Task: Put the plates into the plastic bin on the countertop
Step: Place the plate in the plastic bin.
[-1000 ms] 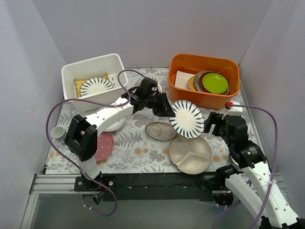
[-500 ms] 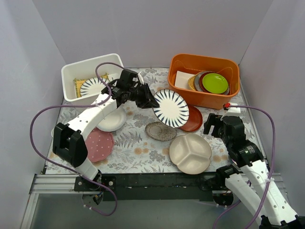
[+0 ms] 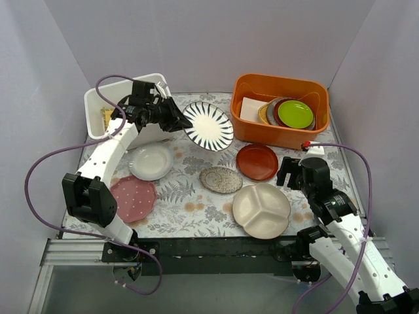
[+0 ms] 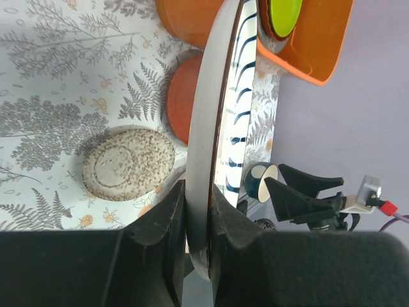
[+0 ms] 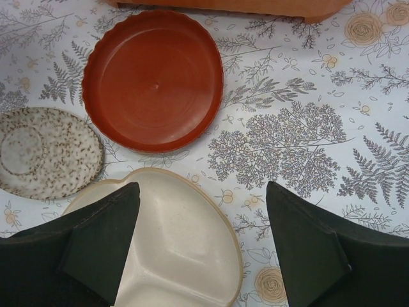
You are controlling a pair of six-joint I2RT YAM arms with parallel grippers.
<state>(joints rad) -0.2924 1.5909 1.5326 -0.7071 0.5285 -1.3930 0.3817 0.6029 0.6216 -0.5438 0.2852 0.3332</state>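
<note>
Right wrist: round, scallop-rimmed red-brown plate

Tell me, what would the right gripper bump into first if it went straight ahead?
Probably the cream divided plate, whose rim lies between the fingers of the open right gripper. Depth is unclear, so it might meet the countertop beside it instead.

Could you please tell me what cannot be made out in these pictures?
Plastic bin inside: top view, the left gripper and its arm cover most of it.
Striped plate face: left wrist view shows it nearly edge-on.
Cream divided plate: right wrist view, the fingers and bottom edge cut it off.
Stack in the orange tub: top view, green plate overlaps the rest; count unclear.
</note>
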